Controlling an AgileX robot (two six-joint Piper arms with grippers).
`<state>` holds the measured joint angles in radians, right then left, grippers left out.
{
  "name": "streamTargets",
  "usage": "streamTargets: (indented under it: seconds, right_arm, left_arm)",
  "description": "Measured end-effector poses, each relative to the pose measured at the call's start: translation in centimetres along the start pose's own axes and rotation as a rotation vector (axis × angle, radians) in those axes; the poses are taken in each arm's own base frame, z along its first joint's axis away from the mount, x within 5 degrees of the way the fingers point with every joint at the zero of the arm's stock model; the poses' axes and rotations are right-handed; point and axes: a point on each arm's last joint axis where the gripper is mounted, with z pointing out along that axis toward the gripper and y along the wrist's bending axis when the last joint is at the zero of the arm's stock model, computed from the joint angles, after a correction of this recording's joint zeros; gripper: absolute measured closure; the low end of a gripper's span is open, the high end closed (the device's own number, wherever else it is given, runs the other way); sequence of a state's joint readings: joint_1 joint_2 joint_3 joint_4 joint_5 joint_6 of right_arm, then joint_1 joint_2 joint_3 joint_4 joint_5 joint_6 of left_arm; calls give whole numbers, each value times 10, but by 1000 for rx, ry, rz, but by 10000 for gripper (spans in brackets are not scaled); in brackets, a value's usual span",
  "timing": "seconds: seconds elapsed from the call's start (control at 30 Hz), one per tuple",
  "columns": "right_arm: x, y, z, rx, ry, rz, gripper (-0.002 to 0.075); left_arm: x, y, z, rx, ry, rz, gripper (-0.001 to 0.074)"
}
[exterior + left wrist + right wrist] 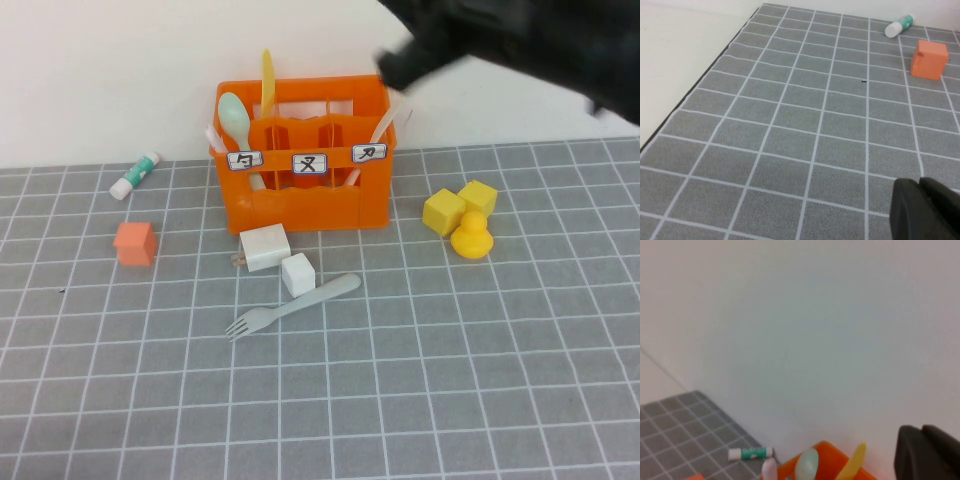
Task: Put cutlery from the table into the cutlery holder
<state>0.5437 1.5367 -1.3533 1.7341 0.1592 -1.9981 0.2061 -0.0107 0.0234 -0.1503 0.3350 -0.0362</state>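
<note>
The orange cutlery holder (pixel 300 195) stands at the back middle of the grey grid table (pixel 450 380). A pale yellow knife (pixel 267 80) stands upright in it, and a white knife (pixel 386 122) leans in its right compartment. The light grey fork (pixel 295 306) lies flat on the table in front of the holder. My right gripper (pixel 400 65) hangs blurred above the holder's back right corner. In the right wrist view it (pixel 921 429) looks shut and empty, above the holder (pixel 822 460) and the yellow knife (pixel 852 465). My left gripper (pixel 920 182) is shut and empty, low over bare table at the left.
A mint spoon (pixel 235 118) stands in the holder. A white block (pixel 265 247) and a white cube (pixel 298 274) lie between holder and fork. Two yellow cubes (pixel 443 211) and a yellow duck (pixel 471 238) sit right. An orange cube (pixel 135 243) and a glue stick (pixel 135 176) sit left.
</note>
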Motion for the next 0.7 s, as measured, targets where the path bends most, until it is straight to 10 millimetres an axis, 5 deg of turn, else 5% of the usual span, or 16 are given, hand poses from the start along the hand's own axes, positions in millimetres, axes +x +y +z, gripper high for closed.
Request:
streamTargets:
  seconds: [0.33,0.7]
  right_arm:
    - [-14,30,-113,-56,-99,-78,727]
    - [9,58,-201,-51,-165,-82,727]
  left_arm:
    - [0,0,0,0,0,-2,736]
    - [0,0,0,0,0,0,736]
